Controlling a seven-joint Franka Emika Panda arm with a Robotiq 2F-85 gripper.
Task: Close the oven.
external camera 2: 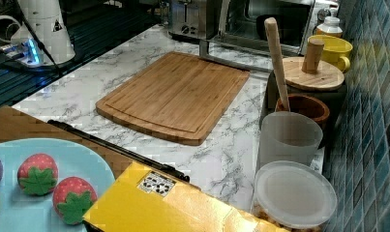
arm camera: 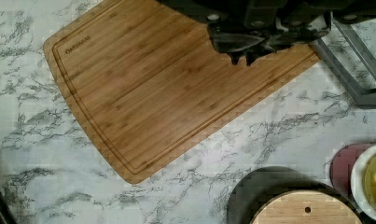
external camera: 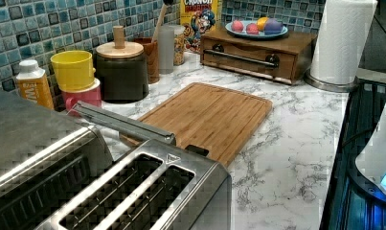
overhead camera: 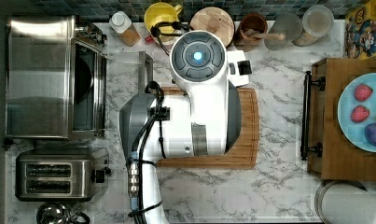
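Observation:
The oven (overhead camera: 50,77) stands at the top view's left, a steel box with a dark inside. Its glass door (overhead camera: 124,70) lies folded down flat on the counter, and the long bar handle (overhead camera: 144,70) points toward the cutting board. The handle also shows as a steel bar (external camera: 123,123) in the left view, in the right view (external camera 2: 231,60), and as a grey frame (arm camera: 349,79) in the wrist view. My gripper (arm camera: 241,59) hangs high above the middle of the cutting board's wall-side edge, well apart from the handle. Its dark fingertips are together with nothing between them. In the top view the white arm (overhead camera: 199,93) covers the gripper.
A two-slot toaster (overhead camera: 59,175) sits beside the oven. A bamboo cutting board (external camera 2: 175,94) lies mid-counter. A dark canister with a wooden lid (external camera: 121,69), yellow mug (external camera: 73,69) and bottle (external camera: 33,86) line the tiled wall. A wooden drawer box (overhead camera: 344,126) and paper towel roll (external camera: 341,43) stand at the far end.

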